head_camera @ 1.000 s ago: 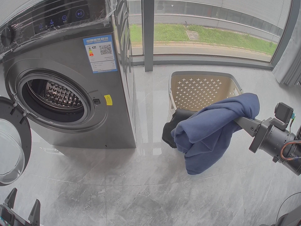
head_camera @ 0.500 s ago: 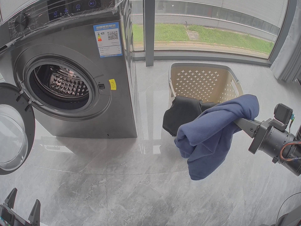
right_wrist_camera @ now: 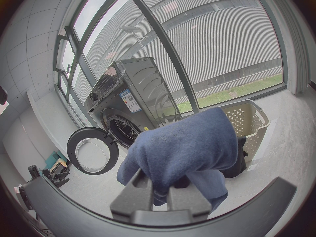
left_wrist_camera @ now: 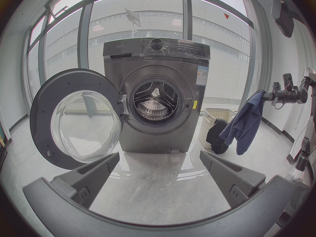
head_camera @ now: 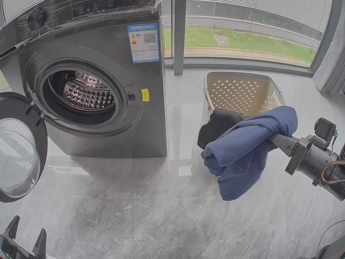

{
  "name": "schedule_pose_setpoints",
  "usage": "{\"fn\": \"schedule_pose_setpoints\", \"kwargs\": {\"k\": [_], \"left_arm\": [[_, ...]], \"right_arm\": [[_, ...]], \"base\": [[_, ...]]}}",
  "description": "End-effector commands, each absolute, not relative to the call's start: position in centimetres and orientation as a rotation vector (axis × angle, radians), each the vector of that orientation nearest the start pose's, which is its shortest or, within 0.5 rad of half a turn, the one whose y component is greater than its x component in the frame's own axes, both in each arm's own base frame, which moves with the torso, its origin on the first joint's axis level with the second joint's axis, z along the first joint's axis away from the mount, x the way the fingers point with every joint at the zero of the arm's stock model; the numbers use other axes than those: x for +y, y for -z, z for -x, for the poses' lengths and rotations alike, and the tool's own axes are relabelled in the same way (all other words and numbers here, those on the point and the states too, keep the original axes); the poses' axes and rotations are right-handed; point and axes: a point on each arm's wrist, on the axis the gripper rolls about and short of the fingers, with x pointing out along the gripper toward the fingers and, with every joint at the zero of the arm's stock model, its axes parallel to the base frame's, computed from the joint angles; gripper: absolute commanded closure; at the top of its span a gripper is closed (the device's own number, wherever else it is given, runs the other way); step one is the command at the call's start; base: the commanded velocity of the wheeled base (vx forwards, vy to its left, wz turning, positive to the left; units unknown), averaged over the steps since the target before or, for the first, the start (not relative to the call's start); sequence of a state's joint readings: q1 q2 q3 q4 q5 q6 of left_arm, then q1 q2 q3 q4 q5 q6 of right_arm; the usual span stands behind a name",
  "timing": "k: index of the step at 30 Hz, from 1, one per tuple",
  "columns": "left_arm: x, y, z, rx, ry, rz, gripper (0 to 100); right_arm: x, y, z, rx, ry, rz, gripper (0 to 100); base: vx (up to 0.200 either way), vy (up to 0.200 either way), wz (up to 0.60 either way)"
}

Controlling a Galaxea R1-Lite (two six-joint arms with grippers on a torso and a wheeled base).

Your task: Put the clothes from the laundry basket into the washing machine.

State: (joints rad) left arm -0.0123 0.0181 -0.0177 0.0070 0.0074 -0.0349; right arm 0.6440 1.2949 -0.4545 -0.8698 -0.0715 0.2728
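A blue garment (head_camera: pixel 248 144) hangs from my right gripper (head_camera: pixel 275 139), which is shut on it above the floor, just in front of the beige laundry basket (head_camera: pixel 237 78). In the right wrist view the blue garment (right_wrist_camera: pixel 191 145) drapes over the right gripper (right_wrist_camera: pixel 161 188). A black garment (head_camera: pixel 217 126) lies over the basket's front rim. The grey washing machine (head_camera: pixel 100 40) stands at the left with its drum (head_camera: pixel 84 94) uncovered and its round door (head_camera: pixel 19 148) swung out. My left gripper (head_camera: pixel 25 231) sits low at the near left, open and holding nothing.
Glossy grey floor (head_camera: pixel 143 205) lies free between the machine and the basket. A window wall with a post (head_camera: pixel 178 26) runs behind them, and a curtain (head_camera: pixel 332 69) hangs at the far right. The open door juts into the left side.
The whole head view has shifted, so the machine and basket sit further right in the picture. My right gripper keeps the same hold on the blue garment.
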Motion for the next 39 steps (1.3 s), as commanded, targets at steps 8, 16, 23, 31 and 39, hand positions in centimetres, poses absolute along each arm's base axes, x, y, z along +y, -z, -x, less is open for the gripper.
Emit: {"fn": "schedule_pose_setpoints", "kwargs": {"k": [8,16,23,31,39], "left_arm": [[0.04,-7.61,2.17,0.020,0.004,0.035,0],[0.04,-7.61,2.17,0.020,0.004,0.035,0],[0.04,-7.61,2.17,0.020,0.004,0.035,0],[0.04,-7.59,2.18,0.022,0.004,0.035,0],[0.04,-7.63,2.19,0.020,0.004,0.035,0]], "right_arm": [[11.50,-21.11,-15.57,0.054,-0.572,-0.275,100],[11.49,-21.07,-15.57,0.055,-0.572,-0.274,100],[11.48,-20.98,-15.60,0.060,-0.570,-0.274,100],[11.48,-20.98,-15.60,0.063,-0.571,-0.285,100],[11.48,-20.98,-15.60,0.063,-0.570,-0.285,100]], "base": [[0.000,0.125,0.00],[-0.125,0.000,0.00],[-0.057,0.000,0.00],[0.000,0.125,0.00],[0.000,0.200,0.00]]}}
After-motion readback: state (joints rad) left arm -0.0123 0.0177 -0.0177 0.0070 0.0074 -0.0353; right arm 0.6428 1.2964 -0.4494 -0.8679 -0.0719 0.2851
